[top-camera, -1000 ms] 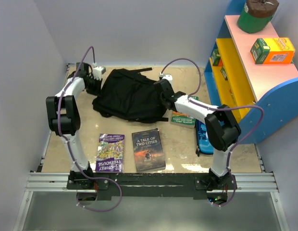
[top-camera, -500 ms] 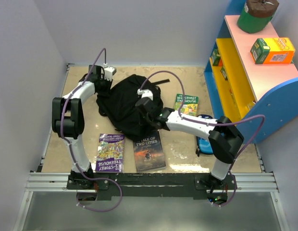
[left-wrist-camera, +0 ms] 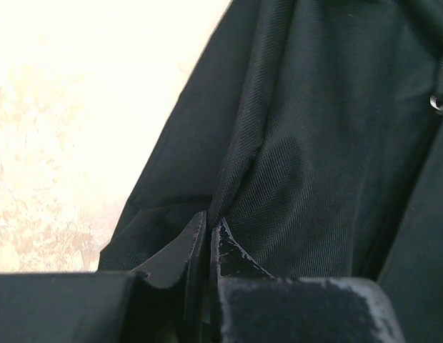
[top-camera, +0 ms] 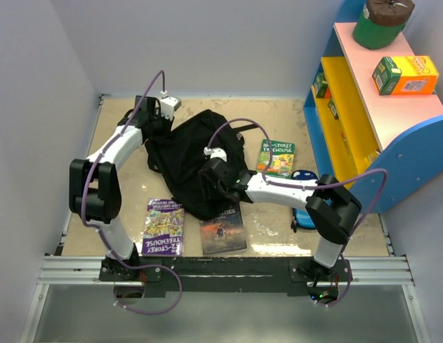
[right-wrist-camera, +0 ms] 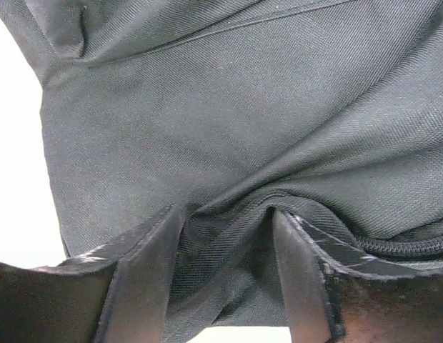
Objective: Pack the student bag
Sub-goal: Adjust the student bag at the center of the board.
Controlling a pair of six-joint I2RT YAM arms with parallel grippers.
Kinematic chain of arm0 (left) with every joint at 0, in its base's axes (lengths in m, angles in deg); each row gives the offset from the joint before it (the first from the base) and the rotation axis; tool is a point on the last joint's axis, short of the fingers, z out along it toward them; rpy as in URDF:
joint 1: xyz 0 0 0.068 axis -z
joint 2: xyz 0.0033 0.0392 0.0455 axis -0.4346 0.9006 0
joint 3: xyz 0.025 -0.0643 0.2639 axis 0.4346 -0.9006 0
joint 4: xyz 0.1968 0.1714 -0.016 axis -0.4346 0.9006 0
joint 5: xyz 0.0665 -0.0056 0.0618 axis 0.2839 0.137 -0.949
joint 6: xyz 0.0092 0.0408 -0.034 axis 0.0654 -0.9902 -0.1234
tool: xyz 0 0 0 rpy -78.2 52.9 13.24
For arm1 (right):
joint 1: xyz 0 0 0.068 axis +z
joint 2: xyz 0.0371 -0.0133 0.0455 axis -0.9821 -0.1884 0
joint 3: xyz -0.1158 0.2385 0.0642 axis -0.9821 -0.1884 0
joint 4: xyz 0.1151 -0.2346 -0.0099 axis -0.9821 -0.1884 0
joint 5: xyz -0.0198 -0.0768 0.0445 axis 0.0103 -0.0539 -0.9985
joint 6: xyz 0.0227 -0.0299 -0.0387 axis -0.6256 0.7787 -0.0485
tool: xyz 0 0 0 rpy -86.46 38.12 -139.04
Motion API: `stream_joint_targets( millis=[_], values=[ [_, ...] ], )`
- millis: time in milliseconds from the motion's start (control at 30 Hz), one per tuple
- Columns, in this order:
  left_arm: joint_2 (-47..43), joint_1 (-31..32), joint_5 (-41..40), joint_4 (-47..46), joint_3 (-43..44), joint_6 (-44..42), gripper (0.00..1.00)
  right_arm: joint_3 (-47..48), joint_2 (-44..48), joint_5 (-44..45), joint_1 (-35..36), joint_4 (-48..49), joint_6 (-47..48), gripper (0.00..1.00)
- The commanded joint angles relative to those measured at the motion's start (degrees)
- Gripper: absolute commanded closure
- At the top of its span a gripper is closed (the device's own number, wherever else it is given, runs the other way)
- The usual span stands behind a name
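Observation:
The student bag (top-camera: pixel 193 146), black and crumpled, lies mid-table, and its near edge overlaps a dark book, A Tale of Two Cities (top-camera: pixel 225 230). My left gripper (top-camera: pixel 156 118) is at the bag's far left edge. In the left wrist view the left gripper (left-wrist-camera: pixel 209 219) is shut on a thin fold of the bag (left-wrist-camera: pixel 314 143). My right gripper (top-camera: pixel 209 179) rests on the bag's near side. In the right wrist view the right gripper (right-wrist-camera: pixel 225 214) stands open, with a loose ridge of the bag (right-wrist-camera: pixel 243 107) lying between its fingers.
A purple Treehouse book (top-camera: pixel 164 227) lies at the front left and a green Treehouse book (top-camera: pixel 277 157) right of the bag. A blue pencil case (top-camera: pixel 303 209) sits by the right arm. The coloured shelf (top-camera: pixel 364 107) at the right carries an orange-green box (top-camera: pixel 404 75).
The right arm dragged the bag toward the front, onto the dark book. The right jaws, shut before, have opened. The left gripper swung right along the back.

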Motion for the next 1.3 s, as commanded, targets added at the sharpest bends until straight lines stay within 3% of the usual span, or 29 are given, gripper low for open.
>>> stream_joint_targets(
  millis=[0,133,367,500,667,733,800,1000,1100,1167,1267],
  values=[
    [-7.7,3.3,5.2,3.3,-4.3,-1.3,0.89,-2.7,3.8,2.4,-0.2,-2.6,-0.5,0.39],
    [-8.7,3.3,0.3,1.6,-9.1,-3.3,0.86,-3.9,5.0,4.0,-0.3,-5.2,-1.2,0.41],
    [-8.1,2.6,-3.1,-0.3,-13.7,-3.5,0.82,-8.1,6.3,5.6,-1.1,-6.1,-3.7,0.69],
    [-3.9,0.3,-3.0,2.3,-10.3,-1.7,0.71,-8.6,5.5,5.2,-1.9,-5.8,-4.2,0.83],
    [-6.4,-0.9,2.3,4.1,-10.2,-2.4,0.62,-10.7,6.5,5.4,-2.0,-6.4,-5.6,0.79],
    [-8.7,-0.8,9.0,5.9,-10.4,-4.3,0.58,-12.1,8.1,5.3,-2.0,-6.4,-6.4,0.73],
    [-11.1,-0.1,16.4,8.9,-11.3,-8.7,0.55,-14.4,9.2,5.0,-2.0,-5.6,-7.6,0.68],
    [-14.0,5.9,22.7,12.5,-17.3,-22.1,0.57,-17.7,12.0,5.1,-2.2,-4.3,-9.8,0.61],
    [-13.5,7.6,21.3,13.1,-17.8,-25.2,0.57,-18.5,12.4,1.5,-5.3,-1.8,-9.3,0.64],
    [-13.4,7.6,18.3,9.8,-16.9,-22.0,0.58,-18.4,12.2,-0.1,-8.3,-0.7,-8.6,0.71],
    [-12.8,6.2,4.7,-1.5,-17.0,-11.7,0.58,-16.6,11.3,-0.2,-10.4,-0.4,-6.9,0.84]
  ],
)
